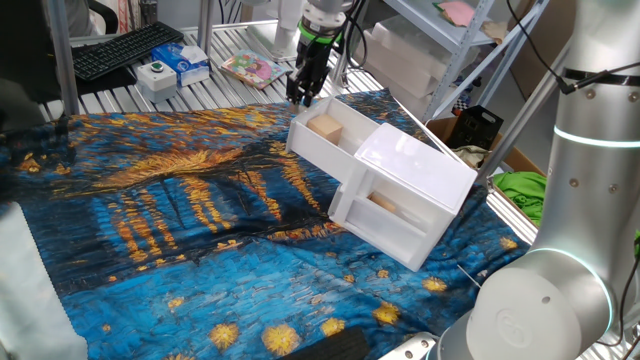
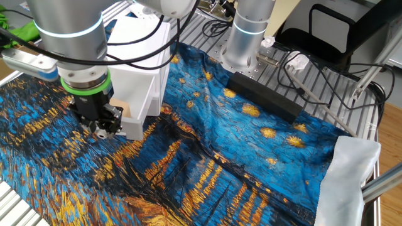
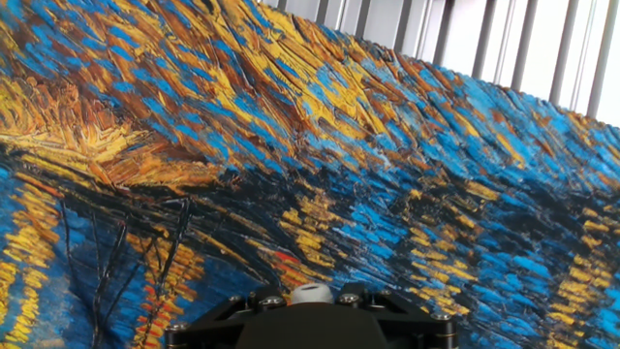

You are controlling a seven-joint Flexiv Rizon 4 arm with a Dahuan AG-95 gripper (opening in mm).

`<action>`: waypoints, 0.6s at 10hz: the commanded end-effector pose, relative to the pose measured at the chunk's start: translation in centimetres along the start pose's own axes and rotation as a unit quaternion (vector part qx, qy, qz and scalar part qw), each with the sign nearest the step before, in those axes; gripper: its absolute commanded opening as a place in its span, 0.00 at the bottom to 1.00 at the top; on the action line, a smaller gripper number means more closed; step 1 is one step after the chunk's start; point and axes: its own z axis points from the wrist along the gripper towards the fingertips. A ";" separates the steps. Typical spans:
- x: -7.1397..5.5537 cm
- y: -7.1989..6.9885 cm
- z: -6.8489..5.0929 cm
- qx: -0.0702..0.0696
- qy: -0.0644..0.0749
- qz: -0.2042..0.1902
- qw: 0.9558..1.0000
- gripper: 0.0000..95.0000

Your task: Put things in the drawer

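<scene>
drawer [image 1: 322, 148] open-topped, cabinet [image 1: 415, 180] behind

Two opposite high fixed views sharing cabinet [image 1: 400, 190], hand view close over cloth [image 3: 339, 165]

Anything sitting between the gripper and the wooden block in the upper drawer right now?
Only the drawer's white front wall. In one fixed view the gripper hangs just outside that end, the wooden block lying just inside it. Nothing else lies between.
</scene>
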 end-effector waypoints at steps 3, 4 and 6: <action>0.0 0.1 0.1 0.001 0.000 -0.002 1.000 0.40; 0.0 0.1 0.2 0.002 0.000 -0.003 1.000 0.40; 0.0 0.1 0.3 0.002 -0.001 -0.005 1.000 0.40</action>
